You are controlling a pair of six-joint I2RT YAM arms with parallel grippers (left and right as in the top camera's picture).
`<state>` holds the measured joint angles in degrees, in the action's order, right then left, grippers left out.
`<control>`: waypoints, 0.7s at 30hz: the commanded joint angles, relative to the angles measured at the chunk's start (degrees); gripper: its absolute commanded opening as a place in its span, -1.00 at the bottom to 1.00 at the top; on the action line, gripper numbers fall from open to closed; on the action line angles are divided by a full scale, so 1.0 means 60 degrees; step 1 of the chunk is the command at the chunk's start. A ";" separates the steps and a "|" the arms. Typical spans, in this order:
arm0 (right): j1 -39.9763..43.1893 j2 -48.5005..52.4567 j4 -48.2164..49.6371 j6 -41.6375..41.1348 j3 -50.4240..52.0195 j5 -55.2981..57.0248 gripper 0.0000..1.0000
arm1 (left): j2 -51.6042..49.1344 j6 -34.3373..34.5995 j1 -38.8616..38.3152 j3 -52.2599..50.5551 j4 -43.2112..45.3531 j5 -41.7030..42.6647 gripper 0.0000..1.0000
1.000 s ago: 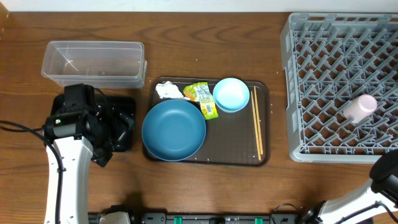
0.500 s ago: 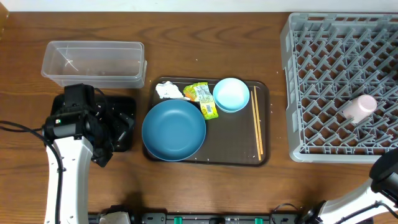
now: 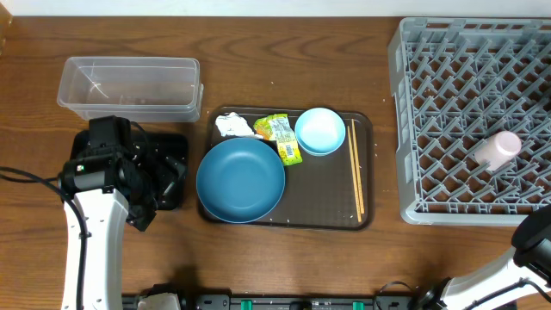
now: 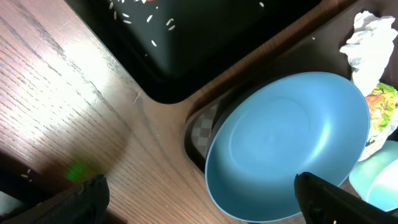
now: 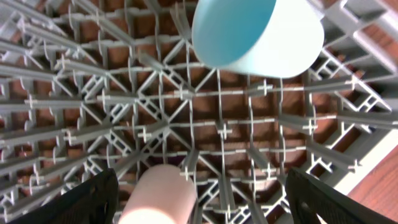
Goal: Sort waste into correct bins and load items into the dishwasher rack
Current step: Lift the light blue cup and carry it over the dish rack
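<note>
My left gripper (image 3: 169, 177) is open and empty over the black tray (image 3: 175, 145), next to the dark-blue plate (image 3: 241, 179). In the left wrist view its open jaws (image 4: 205, 210) hang over the table beside the plate (image 4: 286, 143), and rice grains (image 4: 134, 17) lie in the black tray (image 4: 199, 43). The tissue (image 3: 232, 127), wrapper (image 3: 281, 138), light-blue bowl (image 3: 320, 131) and chopsticks (image 3: 356, 168) lie on the brown tray. My right gripper (image 5: 208, 205) is open above the rack (image 5: 217, 124), over the whitish cup (image 5: 158, 193); the light-blue cup (image 5: 258, 34) lies beyond. No carrot shows.
The clear tub (image 3: 129, 86) stands at the back left, behind my left arm. The brown serving tray (image 3: 366, 215) sits mid-table. The grey rack (image 3: 430, 103) fills the right side with the whitish cup (image 3: 495, 148) in it. My right arm (image 3: 534, 241) enters at the bottom right.
</note>
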<state>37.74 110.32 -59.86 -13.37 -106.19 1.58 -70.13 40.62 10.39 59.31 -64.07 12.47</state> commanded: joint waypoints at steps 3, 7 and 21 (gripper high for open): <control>0.0022 0.0102 0.0561 0.0036 0.0036 0.0379 0.77 | -0.0011 -0.0055 -0.0022 0.0153 -0.0025 -0.0131 0.96; 0.0022 0.0153 0.1151 0.0033 0.0036 0.0831 0.75 | -0.0011 -0.0055 -0.0022 0.0153 -0.0025 -0.0131 0.96; 0.0029 0.1224 0.2273 0.0025 0.0036 0.2459 0.57 | -0.0011 -0.0055 -0.0022 0.0153 -0.0025 -0.0131 0.96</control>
<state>37.74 116.01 -46.70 -13.17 -106.15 12.60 -70.13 40.62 10.39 59.31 -64.07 12.47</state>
